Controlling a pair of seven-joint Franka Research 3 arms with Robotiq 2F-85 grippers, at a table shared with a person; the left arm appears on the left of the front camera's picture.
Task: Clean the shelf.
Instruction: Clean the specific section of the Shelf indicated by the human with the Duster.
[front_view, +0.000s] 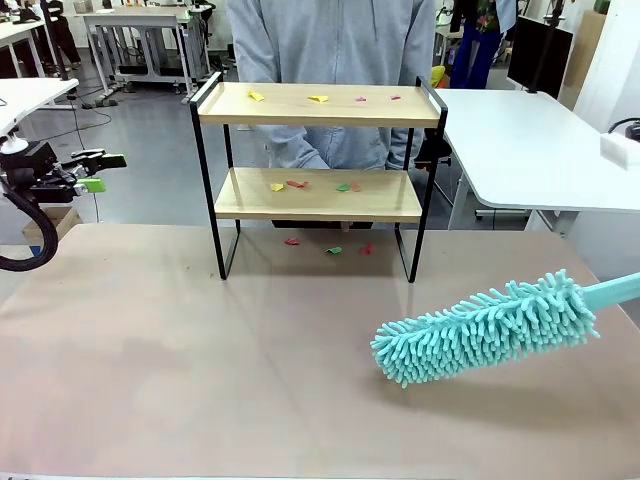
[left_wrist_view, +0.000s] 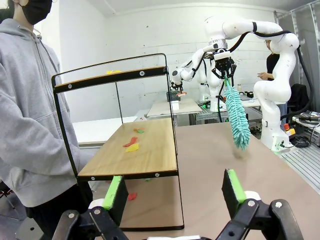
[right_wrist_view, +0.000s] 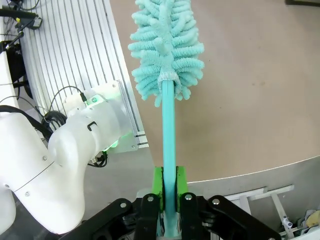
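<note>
The shelf stands at the far middle of the table, a black frame with two wooden boards. Small coloured paper scraps lie on its top board, on the lower board and on the table beneath. A teal fluffy duster hangs low over the table at the right, its handle clamped in my shut right gripper. My left gripper hovers open and empty at the far left, level with the shelf. From its wrist view the shelf lies ahead of the fingers.
A person in a grey hoodie stands right behind the shelf. A white table sits at the back right. The brown tabletop in front of the shelf is bare. The right arm's base is beside the table edge.
</note>
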